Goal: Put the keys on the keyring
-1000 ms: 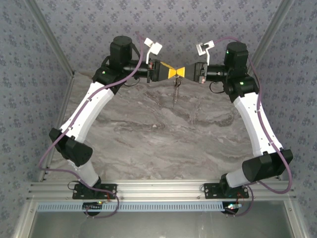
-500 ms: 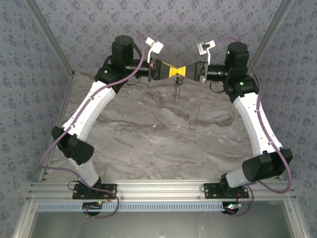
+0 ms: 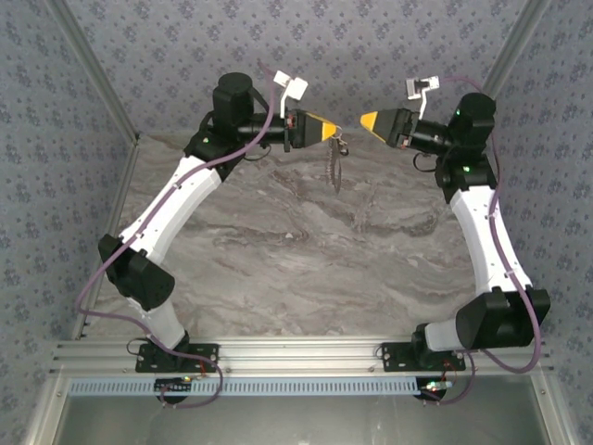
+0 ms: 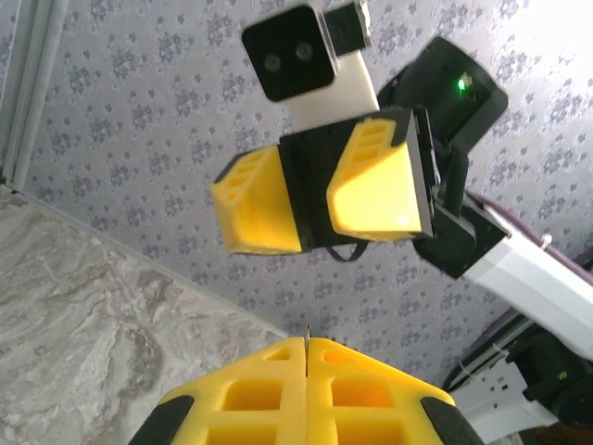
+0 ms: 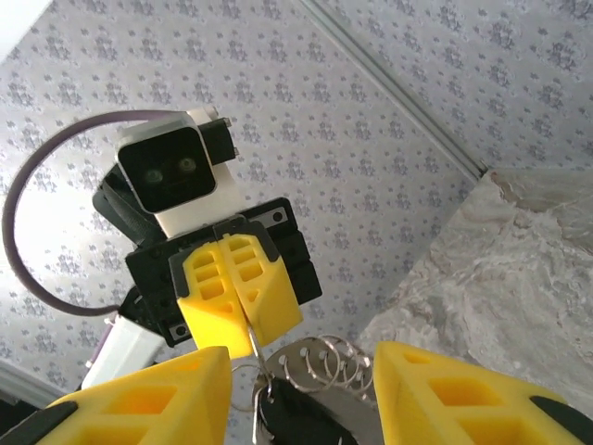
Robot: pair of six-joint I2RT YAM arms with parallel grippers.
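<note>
My left gripper point(image 3: 332, 132) is shut on a thin wire of the keyring point(image 3: 342, 145), held above the table's far edge. The grey loops and a dark key point(image 3: 335, 172) hang down from it. In the right wrist view the left gripper point(image 5: 239, 298) pinches the wire, and the chain of rings point(image 5: 345, 367) with the dark key point(image 5: 306, 419) hangs between my own yellow fingers point(image 5: 148, 399). My right gripper point(image 3: 365, 120) stands open, a short gap to the right of the ring, touching nothing. In the left wrist view a sliver of metal sticks out of the shut left gripper point(image 4: 307, 345), facing the open right gripper point(image 4: 313, 199).
The marbled table point(image 3: 296, 241) lies below both arms. Patterned walls point(image 3: 56, 139) close in on the left, right and back. An aluminium rail point(image 3: 296, 357) carries the arm bases at the near edge.
The right gripper has opened, let go of the ring and drawn back to the right. The left gripper still holds the ring, and the keys swing beneath it.
</note>
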